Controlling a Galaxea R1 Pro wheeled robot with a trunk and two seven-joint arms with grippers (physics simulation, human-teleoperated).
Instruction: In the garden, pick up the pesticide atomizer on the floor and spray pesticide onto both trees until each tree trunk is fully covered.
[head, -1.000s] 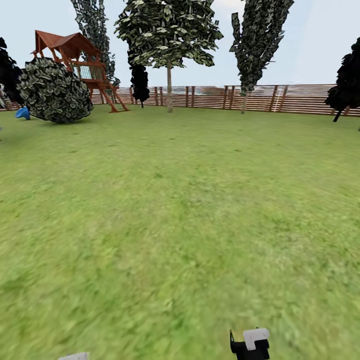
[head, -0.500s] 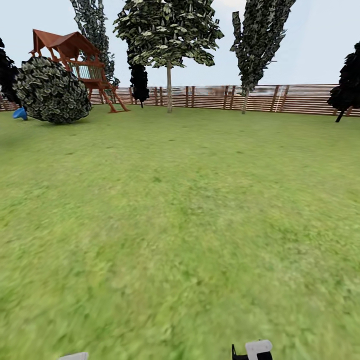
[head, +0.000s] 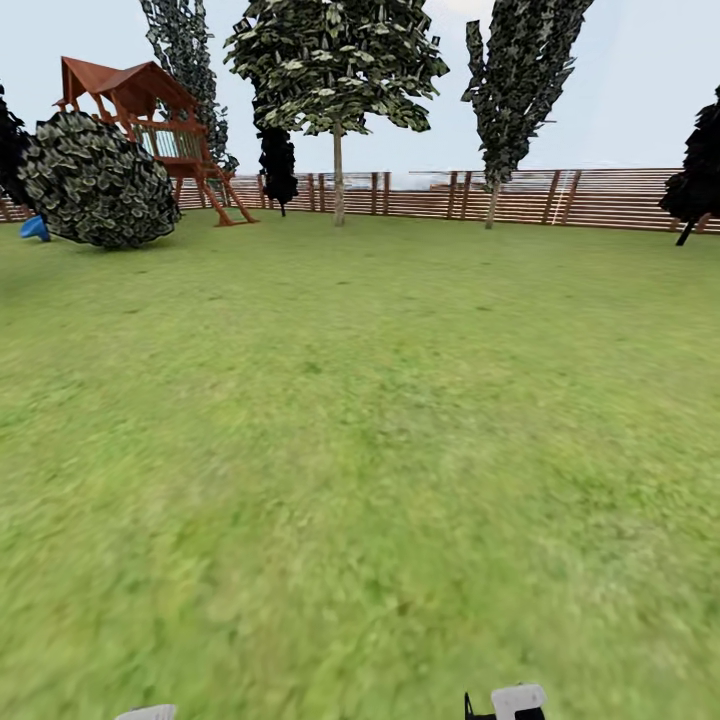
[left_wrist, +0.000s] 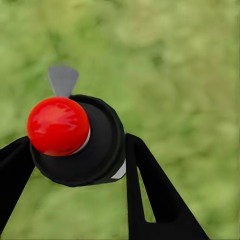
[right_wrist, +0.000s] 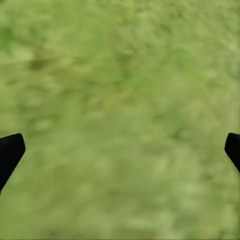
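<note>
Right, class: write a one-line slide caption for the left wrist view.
Left gripper carrying the pesticide atomizer, red-capped top towards the camera, black jaws closed on either side, above blurred green lawn.

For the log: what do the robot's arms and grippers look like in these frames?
Left gripper: flat, matte black fingers, the one best seen tapering toward its tip with a narrow slot cut through it. Right gripper: black fingers with rounded tips, otherwise like. In the head view, pale grey and black arm housings peek in at the bottom edge. No cables or markings visible.
</note>
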